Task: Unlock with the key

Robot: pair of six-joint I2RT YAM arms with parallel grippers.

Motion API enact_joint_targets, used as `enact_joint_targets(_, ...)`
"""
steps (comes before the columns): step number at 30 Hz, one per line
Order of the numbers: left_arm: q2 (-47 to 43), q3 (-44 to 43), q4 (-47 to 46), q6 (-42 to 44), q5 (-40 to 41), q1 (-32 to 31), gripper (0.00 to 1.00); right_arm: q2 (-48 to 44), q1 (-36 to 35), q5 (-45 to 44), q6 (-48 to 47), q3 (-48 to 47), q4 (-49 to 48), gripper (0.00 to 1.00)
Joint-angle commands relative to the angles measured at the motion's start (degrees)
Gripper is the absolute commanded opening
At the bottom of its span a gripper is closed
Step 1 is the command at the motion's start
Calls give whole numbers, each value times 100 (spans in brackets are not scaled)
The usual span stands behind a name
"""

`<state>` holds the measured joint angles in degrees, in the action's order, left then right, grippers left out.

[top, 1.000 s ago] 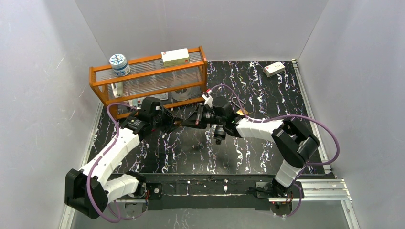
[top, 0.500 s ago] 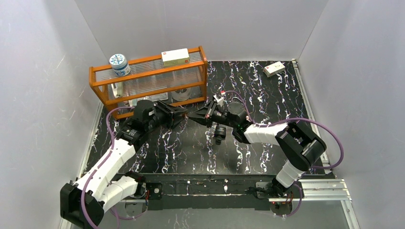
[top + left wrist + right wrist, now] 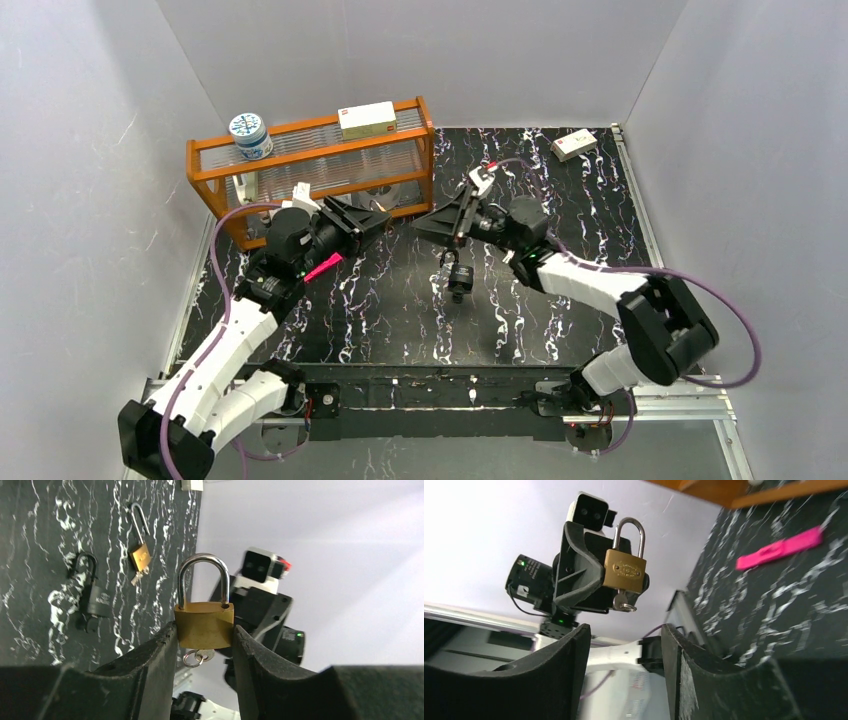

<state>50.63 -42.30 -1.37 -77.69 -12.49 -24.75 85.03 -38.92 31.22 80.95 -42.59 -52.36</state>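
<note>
Black marbled table [image 3: 560,330] spread wide, and an orange shelf rack [image 3: 196,175] stands at its far left with a jar [image 3: 249,134] and a white box [image 3: 367,119] on its top tier. The left arm [image 3: 235,335] reaches up from its base toward the middle, the right arm [image 3: 590,285] sweeps in from the other side, and the two wrists face each other in mid-air in front of the rack with a gap between them. The left gripper [image 3: 204,630] is clamped tight on the brass padlock [image 3: 204,625], squeezing its body from both sides, and holds it up off the table with the open shackle on top. The right gripper [image 3: 624,630] has its fingers spread wide with nothing between them, and it looks straight at that lock. Down on the table, well below the action, lies a black padlock [image 3: 92,600], and a second brass padlock [image 3: 140,555] lies just beyond it. A pink strip [image 3: 322,268] lies flat near the left wrist. And the key [image 3: 197,656] is in there, seated in the underside of the held lock, its ring dangling beneath!
</note>
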Motion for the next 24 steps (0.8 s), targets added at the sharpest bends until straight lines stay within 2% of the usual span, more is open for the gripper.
enact_joint_targets(1, 146, -492, -26, 906, 208, -3, 0, -754, 652, 916, -1841, 58, 797, 63)
enact_joint_targets(3, 233, -585, -124, 1210, 210, -3, 0, -1108, 810, 1037, -2266, 137, 1086, 64)
enact_joint_targets(8, 461, -837, -536, 2503, -38, -3, 0, -1668, 847, 526, -3439, -506, 3009, 66)
enact_joint_targets(12, 584, -1123, -560, 4592, -671, -3, 0, -1633, 833, -140, -4181, -1599, 4560, 66)
enact_joint_targets(15, 439, -1024, -1070, 5509, -1170, -3, 0, -1416, 826, -524, -4605, -2271, 5498, 68)
enact_joint_targets(20, 326, -815, -1674, 6483, -1781, -3, 1, -1390, 723, -633, -5025, -2729, 5883, 68)
enact_joint_targets(24, 332, -696, -2147, 6654, -2292, -3, 2, -1394, 549, -558, -5212, -2952, 5921, 68)
